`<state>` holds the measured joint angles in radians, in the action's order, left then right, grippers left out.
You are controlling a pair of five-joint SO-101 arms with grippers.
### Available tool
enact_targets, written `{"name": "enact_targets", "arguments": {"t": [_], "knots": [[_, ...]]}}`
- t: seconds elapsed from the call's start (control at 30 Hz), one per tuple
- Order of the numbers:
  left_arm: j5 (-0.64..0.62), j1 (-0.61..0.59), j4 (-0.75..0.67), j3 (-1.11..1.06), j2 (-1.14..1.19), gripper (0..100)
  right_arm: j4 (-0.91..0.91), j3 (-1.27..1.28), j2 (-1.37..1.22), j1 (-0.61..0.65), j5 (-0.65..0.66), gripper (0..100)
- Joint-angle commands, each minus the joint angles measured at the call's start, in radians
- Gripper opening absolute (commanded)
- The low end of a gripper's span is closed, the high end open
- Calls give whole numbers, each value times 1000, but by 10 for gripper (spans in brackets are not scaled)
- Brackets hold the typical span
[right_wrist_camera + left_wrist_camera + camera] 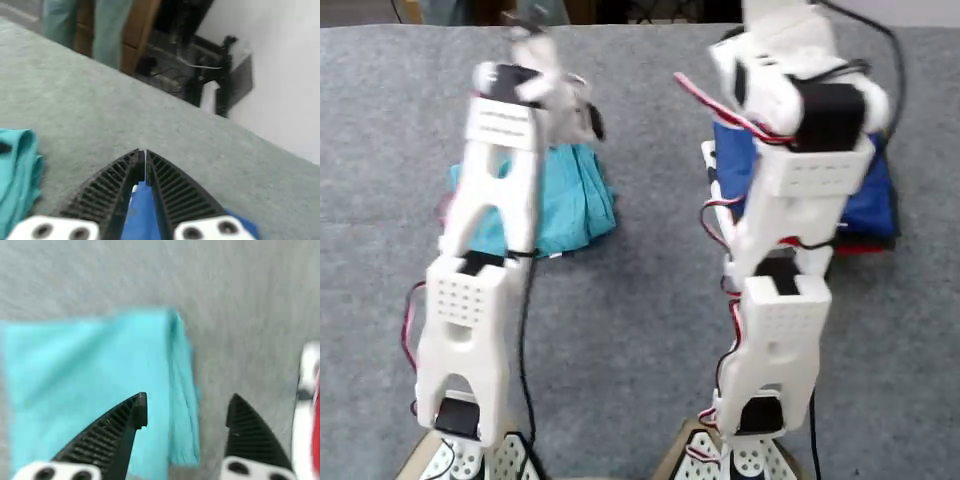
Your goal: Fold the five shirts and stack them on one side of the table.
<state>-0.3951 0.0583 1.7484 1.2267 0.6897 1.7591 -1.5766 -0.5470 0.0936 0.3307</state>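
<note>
While ribbed L tool (189, 399) gapes over folded teal shirt (90, 365), R tool (144, 153) sits pressed together.

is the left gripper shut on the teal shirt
No, the left gripper is open, its jaws standing apart over the folded teal shirt.

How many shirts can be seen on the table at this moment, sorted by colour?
Teal shirt: 1
Blue shirt: 1
Red garment, only its edge showing under the blue one: 1
White garment, only its edge showing under the blue one: 1
Dark grey garment, only its edge showing under the blue one: 1
Total: 5 visible
</note>
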Motion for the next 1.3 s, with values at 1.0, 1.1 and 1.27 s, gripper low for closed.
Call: {"name": "enact_targets", "arguments": {"t": [1.0,1.1,1.27], "knots": [[190,-334,-186,326,631,29,-187,829,-343,350,-292,15],[190,-332,-180,423,675,29,-103,719,-326,350,-284,15],[250,-352,-89,441,595,29,9,533,-302,333,-285,15]]}}
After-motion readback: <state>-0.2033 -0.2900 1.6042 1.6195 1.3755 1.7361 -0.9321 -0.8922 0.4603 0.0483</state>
